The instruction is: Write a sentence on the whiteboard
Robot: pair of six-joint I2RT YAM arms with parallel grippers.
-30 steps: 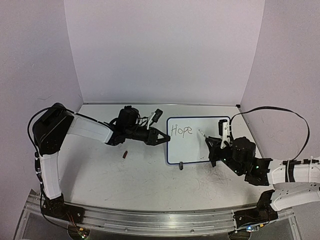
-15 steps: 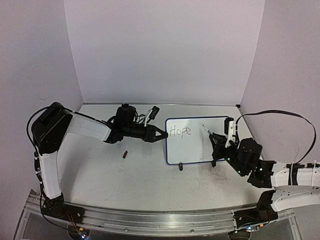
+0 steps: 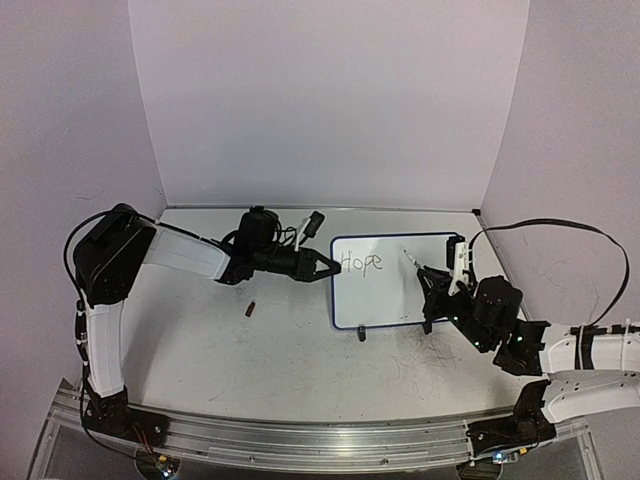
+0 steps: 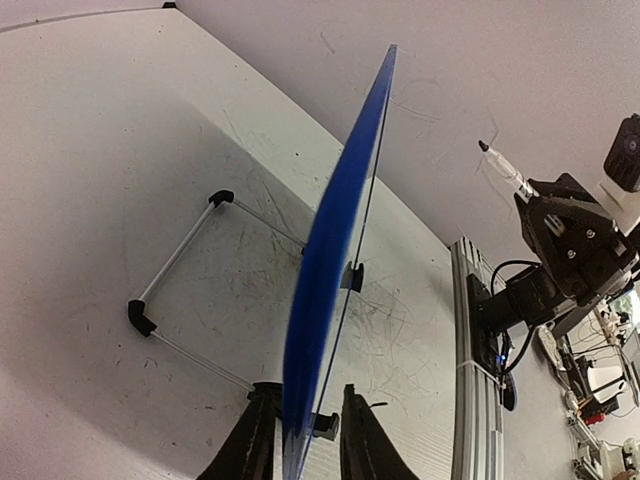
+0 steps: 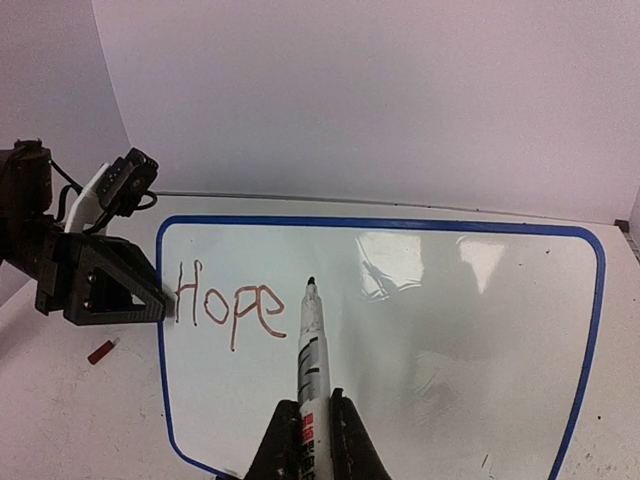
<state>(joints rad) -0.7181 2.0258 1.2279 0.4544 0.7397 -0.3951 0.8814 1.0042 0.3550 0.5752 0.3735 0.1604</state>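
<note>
The right arm has drawn back toward the desk's right edge, and the whiteboard (image 3: 400, 300) stands near the desk's far right corner, the sentence (image 3: 362, 262) reading just "Hope" at its upper left. The right gripper (image 5: 312, 425) is clamped on the marker (image 5: 311, 340), tip just past the "e"; contact, can't tell. The left gripper (image 3: 328, 267) straddles the board's left frame, one finger each side, pinching or not I can't tell, and a reddish cap (image 3: 251, 309) lies left of it.

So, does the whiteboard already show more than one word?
No, the whiteboard carries only the word Hope, and the rest of it is blank.
</note>
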